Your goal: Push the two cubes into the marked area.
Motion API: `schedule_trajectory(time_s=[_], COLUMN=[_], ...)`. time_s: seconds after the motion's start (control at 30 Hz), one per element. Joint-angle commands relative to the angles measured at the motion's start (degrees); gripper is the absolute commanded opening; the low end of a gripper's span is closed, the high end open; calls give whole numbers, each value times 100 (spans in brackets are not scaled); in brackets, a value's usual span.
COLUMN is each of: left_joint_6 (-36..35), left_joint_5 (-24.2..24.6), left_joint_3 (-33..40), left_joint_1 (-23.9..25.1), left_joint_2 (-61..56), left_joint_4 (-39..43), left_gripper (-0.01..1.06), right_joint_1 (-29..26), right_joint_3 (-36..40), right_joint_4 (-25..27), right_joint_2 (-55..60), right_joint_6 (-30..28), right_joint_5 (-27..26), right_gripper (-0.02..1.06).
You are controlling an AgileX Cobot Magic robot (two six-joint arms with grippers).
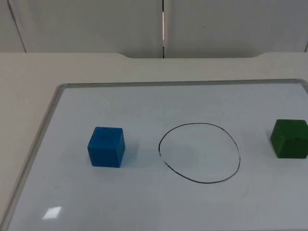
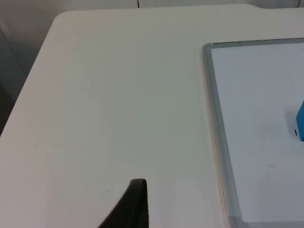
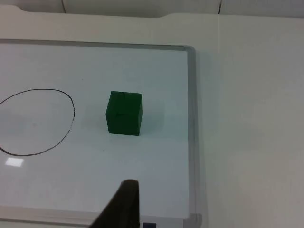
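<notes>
Neither cube had reached the marked area. The blue cube [image 1: 106, 147] sat on the whiteboard [image 1: 144, 101] to the left of the circle [image 1: 199, 153], apart from its drawn line. The green cube [image 1: 289, 138] stood near the board's right edge, also well outside the line, and about as far from it as the blue one. The circle itself held nothing, so the whole task appeared to remain: two pushes, one from each side, both directed inward toward the middle of the board.

The left gripper [image 2: 128, 209] hung over the bare table [image 2: 118, 95] beside the board's left frame, with an edge of the blue cube visible past the frame. Only one fingertip could be made out, so whether its jaws were wide or narrow could not be told. The right gripper [image 3: 124, 204] hovered above the near part of the board, with the green cube ahead of it and part of the circle to the left of that cube. Again a single dark fingertip showed, and the state of its jaws could not be told.

Neither gripper touched a cube. Judging from this layout, only the left arm was placed on the outer side of its own cube, which would suit pushing inward, though no contact had yet been made.
</notes>
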Motion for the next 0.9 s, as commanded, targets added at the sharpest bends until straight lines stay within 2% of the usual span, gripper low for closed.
schedule_trajectory(time_s=[0.0, 0.87], left_joint_6=[-7, -7], left_joint_5=[-67, -151], left_joint_3=[19, -39], left_joint_1=[12, 12], left_joint_2=[81, 429], left_joint_4=[0, -160], left_gripper=[105, 105], right_joint_1=[-20, -20], right_joint_3=[14, 14], right_joint_4=[-23, -23], right_joint_2=[-24, -24], right_joint_6=[10, 10], right_joint_5=[-19, -19], right_gripper=[105, 105])
